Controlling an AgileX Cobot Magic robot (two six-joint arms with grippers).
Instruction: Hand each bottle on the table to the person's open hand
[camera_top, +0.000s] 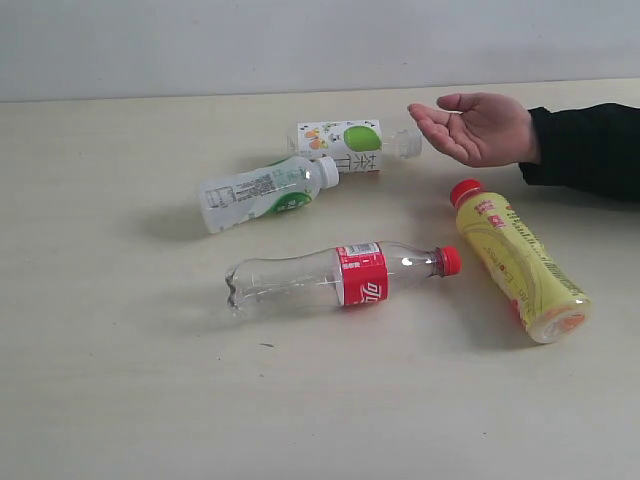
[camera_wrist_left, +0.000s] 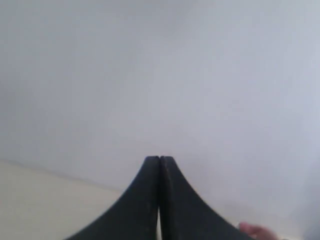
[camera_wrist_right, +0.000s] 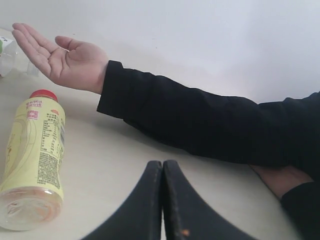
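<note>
Four bottles lie on their sides on the pale table (camera_top: 120, 380). The clear bottle with red label and cap (camera_top: 340, 277) lies in the middle. To its right is the yellow bottle with red cap (camera_top: 518, 262), also in the right wrist view as the yellow bottle (camera_wrist_right: 34, 155). Two green-white labelled bottles lie behind: one (camera_top: 265, 191) at left, one (camera_top: 350, 146) just left of the open hand (camera_top: 478, 127). The hand (camera_wrist_right: 62, 56) is held palm up. Neither gripper shows in the exterior view. My left gripper (camera_wrist_left: 159, 159) is shut and empty, facing the wall. My right gripper (camera_wrist_right: 163, 163) is shut and empty, away from the yellow bottle.
The person's black-sleeved forearm (camera_wrist_right: 210, 122) stretches across the table beyond my right gripper, and forearm (camera_top: 590, 150) enters from the right edge. A pale wall (camera_top: 300, 40) rises behind the table's far edge.
</note>
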